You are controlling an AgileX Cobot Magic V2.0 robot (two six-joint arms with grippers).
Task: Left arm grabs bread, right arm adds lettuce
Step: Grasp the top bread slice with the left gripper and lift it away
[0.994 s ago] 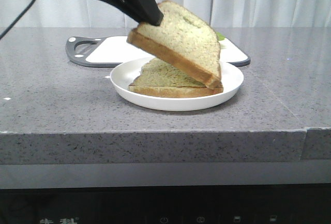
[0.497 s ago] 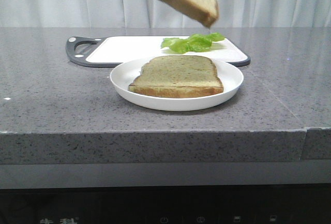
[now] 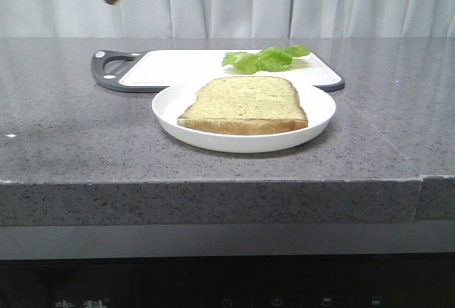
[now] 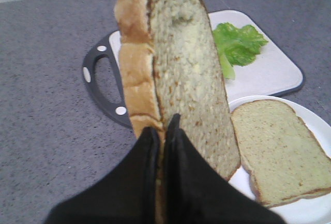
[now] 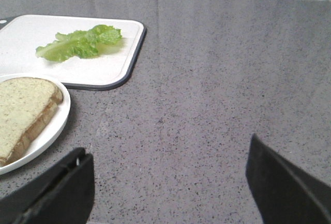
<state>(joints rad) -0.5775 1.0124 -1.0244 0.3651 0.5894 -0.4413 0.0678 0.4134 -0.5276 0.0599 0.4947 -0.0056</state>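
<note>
1. As the left gripper has its two fingers pressed tight on the lower edge of the bread, the first half of the task looks done: the slice is held in the air, standing on its edge in the left wrist view
2. In the front view only a corner of this slice shows at the top left, high above the grey counter and well apart from the white plate
3. The second slice lies flat on the plate, with its face uncovered and nothing on it
4. The lettuce is not yet touched; it lies on the white cutting board, just behind the plate, near the far right part of the board
5. The right gripper has its fingers spread wide and holds nothing; it hangs over bare counter, to the right of the plate and the board, and away from the leaf
6. So I judge that about half of the work is left: the right arm must reach to the board, take the leaf and lay it on the flat slice
7. The leaf looks thin and floppy, so it may fold or slip when it is pinched
</note>
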